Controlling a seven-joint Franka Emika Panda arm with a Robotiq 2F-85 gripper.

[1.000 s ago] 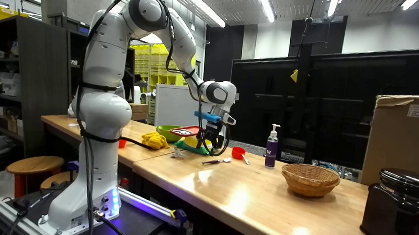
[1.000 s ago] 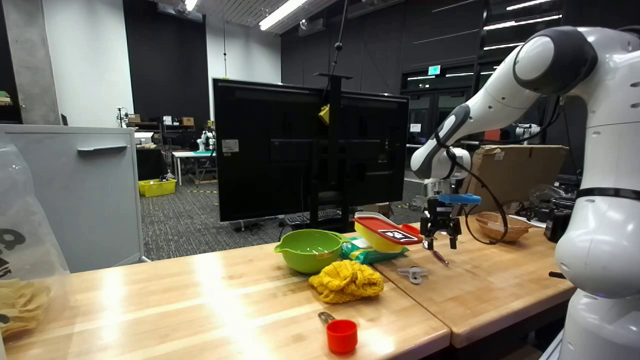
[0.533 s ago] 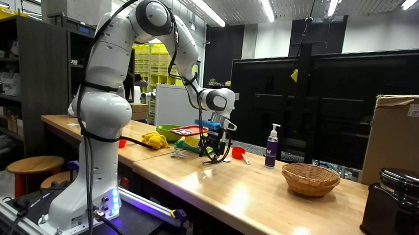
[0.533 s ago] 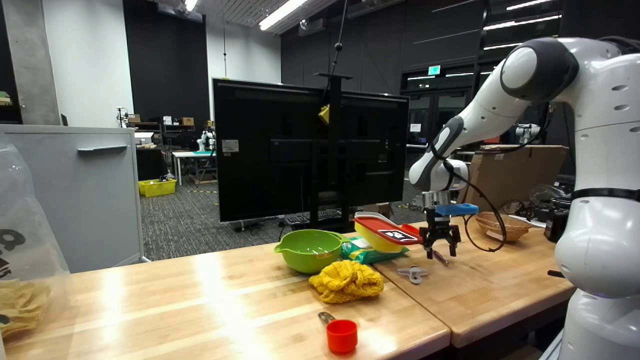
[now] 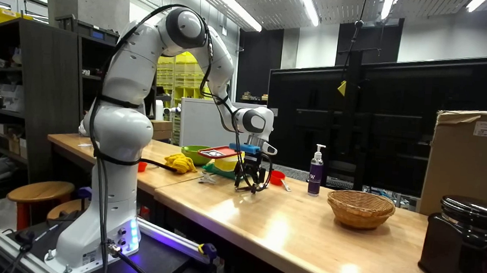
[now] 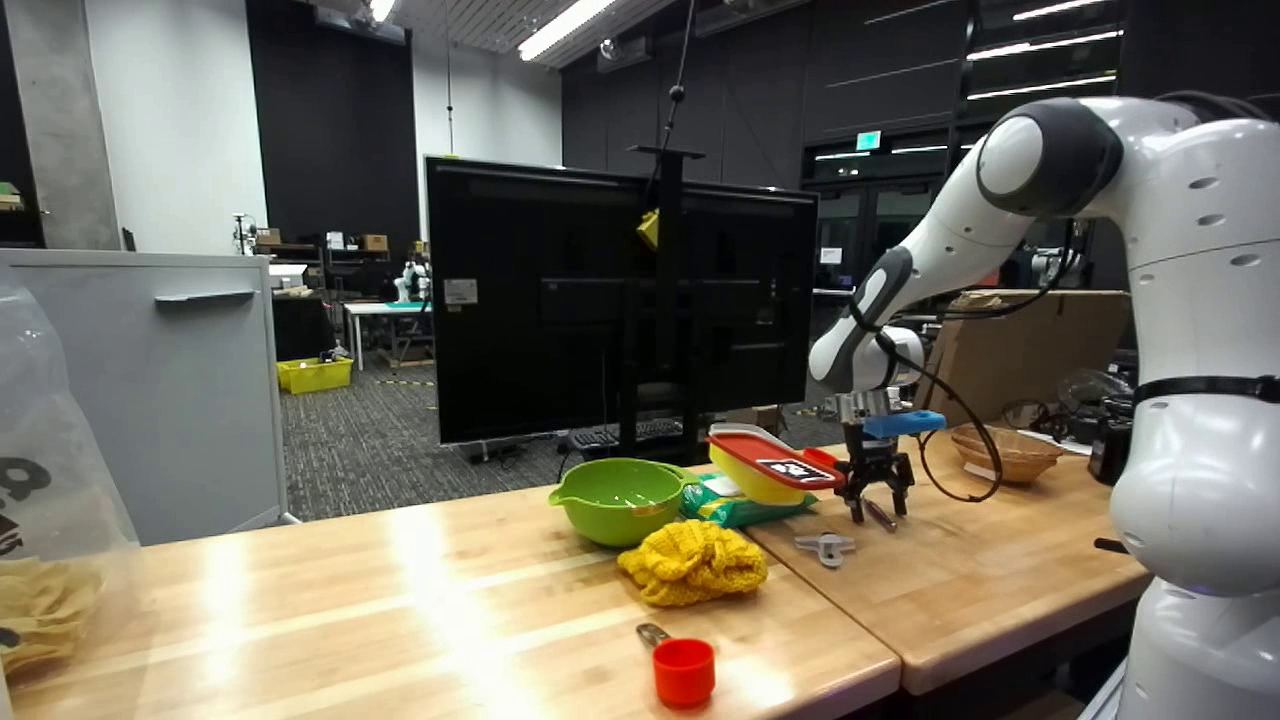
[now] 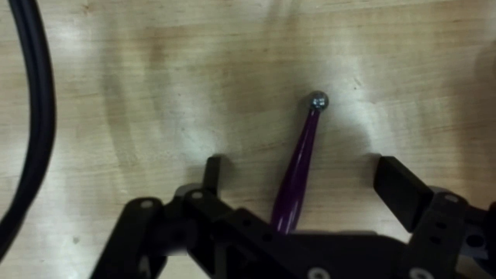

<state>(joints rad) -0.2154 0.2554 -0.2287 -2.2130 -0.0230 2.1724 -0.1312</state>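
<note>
Purple-handled spoon (image 7: 292,186): on the bench (image 7: 155,97), centre of my wrist view, between the fingers (image 7: 211,174), touching neither.
Gripper (image 7: 298,164): I have it spread wide, holding nothing.
Wicker basket (image 5: 360,219): lower right in an exterior view.

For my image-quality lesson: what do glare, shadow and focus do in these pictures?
In both exterior views, bright glare on the wooden table, probably from ceiling lights; in an exterior view, a blue-purple glow beside the robot's base; in the wrist view, slight softness, pale reflections, shadows beside the fingertips of the open gripper and a highlight on the metal ball of the purple handle.
</note>
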